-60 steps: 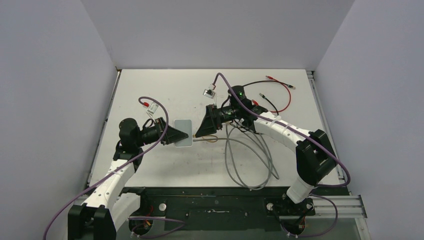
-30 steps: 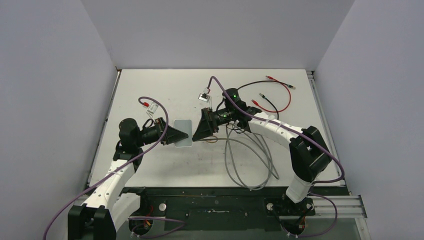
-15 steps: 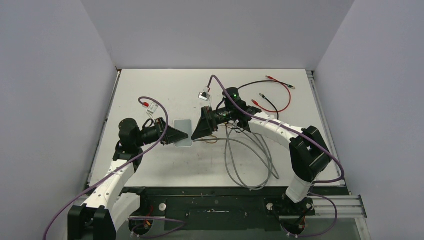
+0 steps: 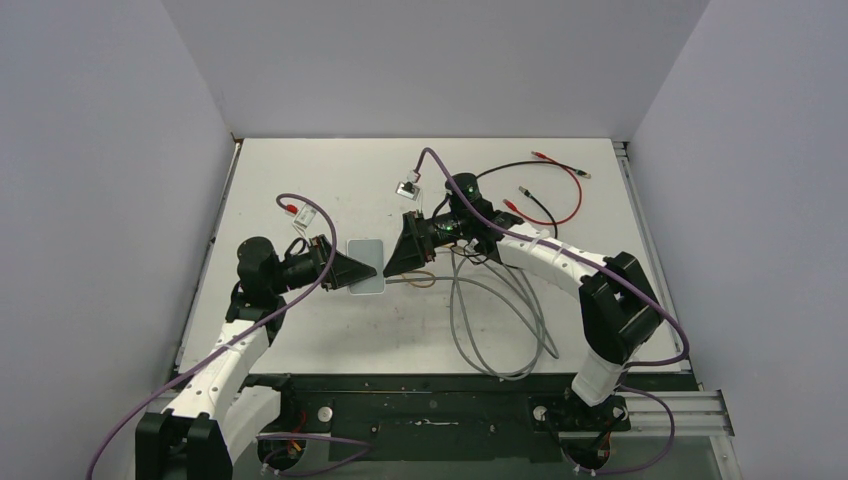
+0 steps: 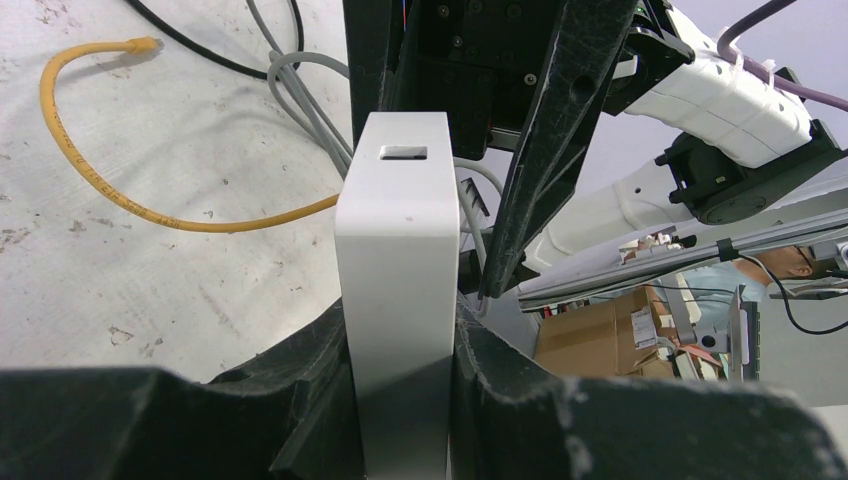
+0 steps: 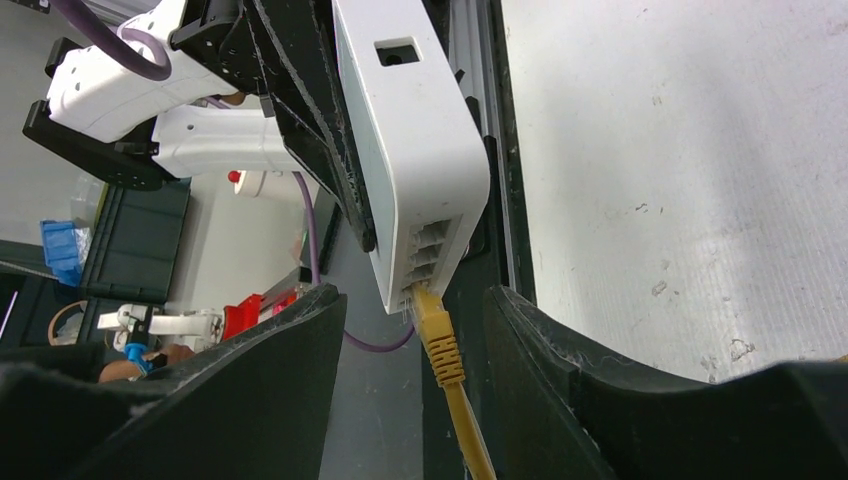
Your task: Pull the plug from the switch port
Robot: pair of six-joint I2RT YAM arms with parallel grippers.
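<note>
At the middle of the white counter [image 4: 330, 180], a little left of centre, I see the switch [image 4: 367, 262], a small flat pale grey-white box with rounded corners, showing its broad face to the overhead camera. My left hand [image 4: 354, 272] is clamped on its near-left end. From the left wrist the box [image 5: 396, 230] stands between the two black fingers [image 5: 310, 390] with both pressed against its sides, and a narrow side with a small rectangular opening faces that camera. The box is lifted off the counter. My right hand [image 4: 391, 268] reaches in from the opposite side, its tips just beside the right edge of the switch. Through the right wrist camera the switch [image 6: 420, 140] shows a row of sockets along one edge, and the yellow plug [image 6: 438, 338] sits seated in the end socket, the one farthest from that lens, with its yellow cable [image 6: 467, 440] running down out of view. The right hand [image 6: 415, 330] is half wide: its fingers [image 6: 300, 350] stand one on each side of the plug, with a visible gap on both sides, so nothing is gripped there. From the left wrist, a length of yellow cable [image 5: 95, 180] curves across the counter beyond the switch. To the right, loops of grey cable [image 4: 480, 330] lie on the counter, and thin red and black leads [image 4: 560, 190] lie towards the far right corner, well apart from the switch.
</note>
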